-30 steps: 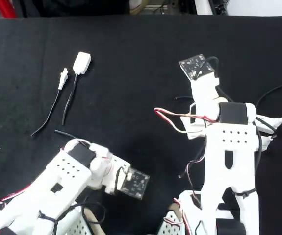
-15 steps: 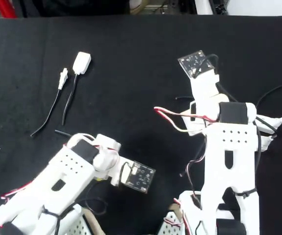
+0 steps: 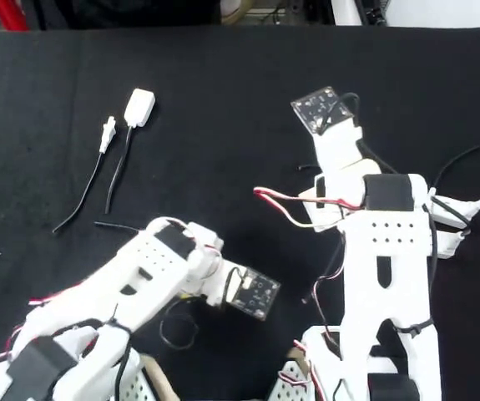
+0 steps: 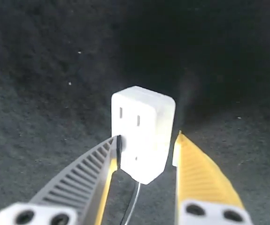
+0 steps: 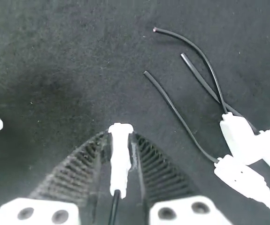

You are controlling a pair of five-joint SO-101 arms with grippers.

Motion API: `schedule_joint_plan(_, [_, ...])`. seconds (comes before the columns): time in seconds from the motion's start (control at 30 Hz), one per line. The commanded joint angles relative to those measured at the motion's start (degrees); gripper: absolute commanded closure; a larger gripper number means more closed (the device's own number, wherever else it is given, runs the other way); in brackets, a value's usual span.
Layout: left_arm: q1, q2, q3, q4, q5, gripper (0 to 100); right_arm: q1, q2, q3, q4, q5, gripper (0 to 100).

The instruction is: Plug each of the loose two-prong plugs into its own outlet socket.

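L gripper (image 4: 146,142) is part open around a white socket (image 4: 143,126), betw. both fingertips, slotted face toward the cam, cord running back betw. the fingers. R gripper (image 5: 119,137) is clamped on a thin white plug (image 5: 119,161), tip poking just past the fingertips. Other white connectors (image 5: 240,136) w/ black cords lie on the cloth (image 5: 55,56), well apart from the R fingers.

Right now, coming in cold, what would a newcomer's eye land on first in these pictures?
The left pincer is part open around a white outlet socket, its two slots facing out. The right pincer is shut on a slim white plug. In the high view, a loose socket and a loose plug with black leads lie side by side on the black table's far left.
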Motion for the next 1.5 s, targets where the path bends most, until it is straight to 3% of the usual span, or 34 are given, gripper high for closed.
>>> schedule_joint_plan(0.0, [-1.9,-4.5,-1.5,3.4,-4.5,80,-0.6,-0.3,-2.9,-0.4,0.3,98.7])
schedule_joint_plan(0.2, [2.8,-14.3,5.2,5.7,-6.2,80,-0.6,-0.3,-2.9,-0.6,0.4,98.7])
schedule_joint_plan(0.37, [2.6,-18.0,7.8,1.5,-6.3,79,-0.7,-0.3,-2.8,-0.6,0.4,98.7])
schedule_joint_plan(0.53, [-0.1,-9.6,6.8,-7.6,-6.2,79,-0.6,-0.3,-2.6,-0.8,0.4,98.7])
schedule_joint_plan(0.77, [-2.5,7.8,-3.1,-4.9,-6.3,79,-0.6,-0.3,-2.6,-0.8,0.4,98.7])
schedule_joint_plan(0.97, [-2.4,9.7,-4.0,-4.1,-6.4,80,-0.6,-0.3,-2.7,-0.8,0.4,98.7])
schedule_joint_plan(1.03, [-2.2,10.0,-4.0,-4.1,-5.5,87,-0.6,-0.3,-2.7,-0.8,0.4,98.7])
schedule_joint_plan(1.1, [-0.2,9.7,-4.1,-4.0,1.9,97,-0.7,-0.3,-2.7,-0.8,0.4,98.7])
schedule_joint_plan(1.27, [3.7,10.1,-8.8,-1.7,32.4,95,-0.7,-0.3,-2.9,-0.8,0.4,98.7])
schedule_joint_plan(1.47, [4.1,10.2,-15.8,2.9,49.4,95,-0.7,-0.2,-2.9,-0.4,0.4,98.7])
